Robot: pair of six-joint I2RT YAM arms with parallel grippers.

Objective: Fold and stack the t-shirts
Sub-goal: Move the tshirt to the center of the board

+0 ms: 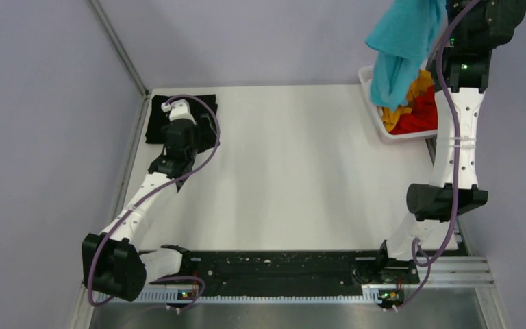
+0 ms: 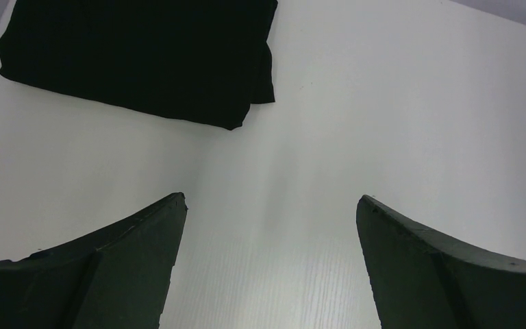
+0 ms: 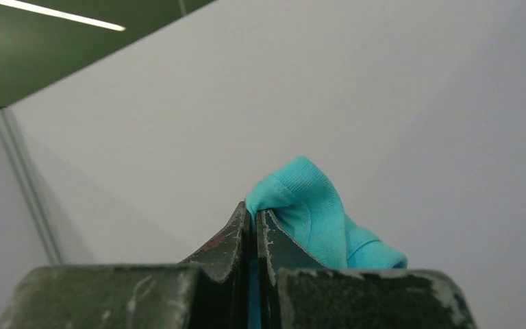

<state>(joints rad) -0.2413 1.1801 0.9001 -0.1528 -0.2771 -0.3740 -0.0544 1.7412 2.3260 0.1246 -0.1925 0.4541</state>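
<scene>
A folded black t-shirt [image 1: 157,120] lies at the table's far left corner; it also shows in the left wrist view [image 2: 144,55]. My left gripper [image 1: 178,110] hovers over it, open and empty [image 2: 270,205]. My right gripper [image 1: 445,7] is raised high at the far right and shut on the turquoise t-shirt [image 1: 401,48], which hangs down over the basket. In the right wrist view the turquoise cloth [image 3: 308,205] is pinched between the shut fingers [image 3: 254,219]. The red t-shirt [image 1: 418,116] and mustard yellow t-shirt [image 1: 418,86] lie crumpled in the basket.
The white lattice basket [image 1: 373,110] stands at the table's far right edge. Grey walls close in the left and far sides. A black rail [image 1: 281,264] runs along the near edge between the arm bases.
</scene>
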